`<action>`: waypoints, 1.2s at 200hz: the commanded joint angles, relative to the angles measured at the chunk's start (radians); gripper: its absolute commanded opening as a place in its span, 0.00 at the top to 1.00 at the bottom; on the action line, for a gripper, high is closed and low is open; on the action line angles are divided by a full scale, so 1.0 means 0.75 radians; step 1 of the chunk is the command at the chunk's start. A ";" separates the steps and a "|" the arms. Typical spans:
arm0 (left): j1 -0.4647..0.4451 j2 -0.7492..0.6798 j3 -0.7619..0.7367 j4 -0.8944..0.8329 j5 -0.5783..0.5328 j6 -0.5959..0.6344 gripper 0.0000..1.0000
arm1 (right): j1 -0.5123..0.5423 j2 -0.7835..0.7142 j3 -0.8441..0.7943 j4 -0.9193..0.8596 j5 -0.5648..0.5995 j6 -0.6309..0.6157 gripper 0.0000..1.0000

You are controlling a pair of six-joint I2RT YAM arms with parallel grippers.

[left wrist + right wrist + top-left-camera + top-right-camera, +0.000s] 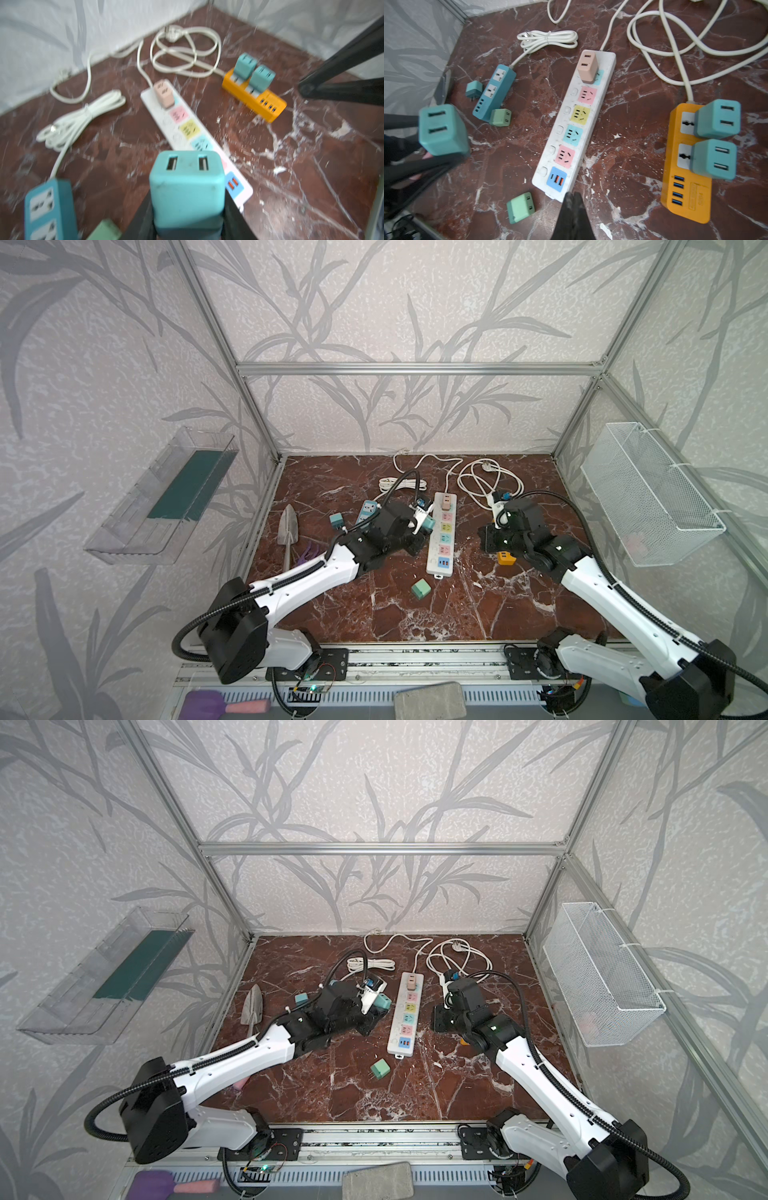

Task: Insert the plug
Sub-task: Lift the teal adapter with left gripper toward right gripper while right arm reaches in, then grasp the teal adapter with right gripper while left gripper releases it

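Left tool: clamped on both sides of a teal plug, USB ports turned toward the wrist camera.
Teal plug's place: held off the marble tabletop, just beside the left edge of the white power strip, level with its middle sockets in both top views.
Right tool: fingers pressed together, gripping nothing, right of the white power strip in both top views.
White power strip: pink plug seated in the far socket.
Orange power strip: two teal plugs seated side by side.
Loose on the tabletop: green plug near the white strip's USB end; another against the blue power strip.
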 commanded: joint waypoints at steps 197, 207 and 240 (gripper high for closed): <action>-0.099 -0.031 -0.219 0.445 0.097 0.268 1.00 | 0.185 0.273 0.095 0.166 -0.317 0.022 0.49; -0.099 -0.032 -0.220 0.443 0.094 0.268 1.00 | 0.186 0.270 0.100 0.151 -0.303 0.012 0.49; -0.099 -0.035 -0.219 0.445 0.099 0.263 1.00 | 0.185 0.284 0.093 0.188 -0.352 0.030 0.64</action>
